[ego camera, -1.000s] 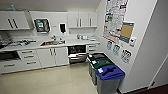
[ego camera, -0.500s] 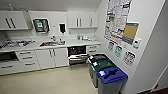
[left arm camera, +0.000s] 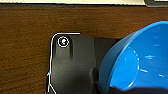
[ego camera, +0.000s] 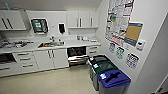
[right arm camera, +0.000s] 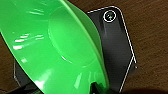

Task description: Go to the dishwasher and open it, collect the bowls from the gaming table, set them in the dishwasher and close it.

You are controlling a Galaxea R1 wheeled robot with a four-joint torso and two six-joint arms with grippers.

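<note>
The dishwasher [ego camera: 77,56] stands open under the counter, right of the sink [ego camera: 50,44], three bins [ego camera: 110,77] beside it; one blue bowl [left arm camera: 140,57] and one green bowl [right arm camera: 55,47] show, each claw's grip unclear.

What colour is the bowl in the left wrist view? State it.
Bright blue; the bowl shows best in the left wrist view.

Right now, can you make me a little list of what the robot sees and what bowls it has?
room: kitchen with white cabinets
dishwasher: under the counter, door open
sink: in the counter, left of the dishwasher
bins: lined up along the right wall
left wrist view: blue bowl, close up
right wrist view: green bowl, close up
claw fingers: can't tell
</note>
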